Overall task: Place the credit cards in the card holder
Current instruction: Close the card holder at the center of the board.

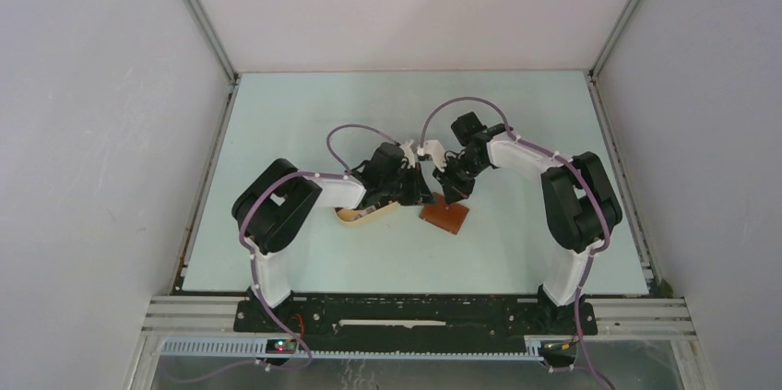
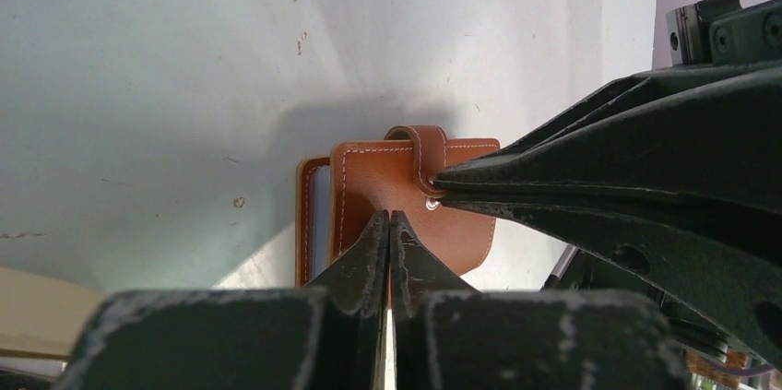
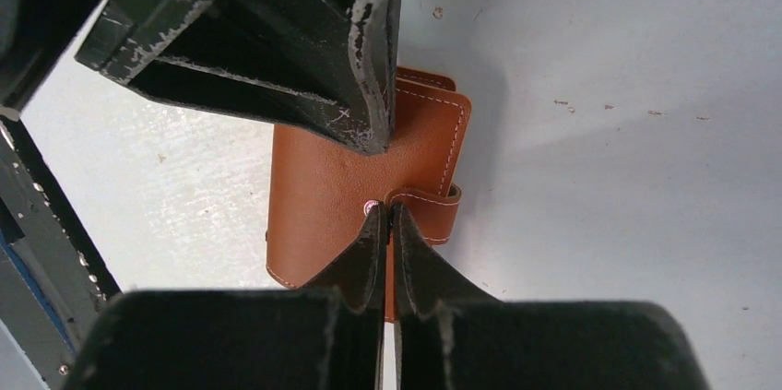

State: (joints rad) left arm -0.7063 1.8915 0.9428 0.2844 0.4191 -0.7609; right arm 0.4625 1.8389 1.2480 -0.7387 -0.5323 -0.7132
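Arms bend inward from both sides of the table (image 1: 516, 113), forearms sloping down until the two grippers nearly meet tip to tip at its middle. The card holder (image 1: 445, 218) lies flat there, folded shut, just right of the tray (image 1: 355, 218). The left gripper (image 2: 389, 215) is clenched with nothing between its fingers, its tips pressing on the holder's brown face near one edge. The right gripper (image 3: 389, 208) is likewise clenched, its tips set at the end of the strap (image 3: 433, 196) beside the snap (image 3: 372, 208); whether it pinches the strap cannot be told. The strap loops over the holder's edge, and a grey strip of lining shows along the adjacent side. The cream tray sits mostly under the left forearm, so its contents are partly hidden.
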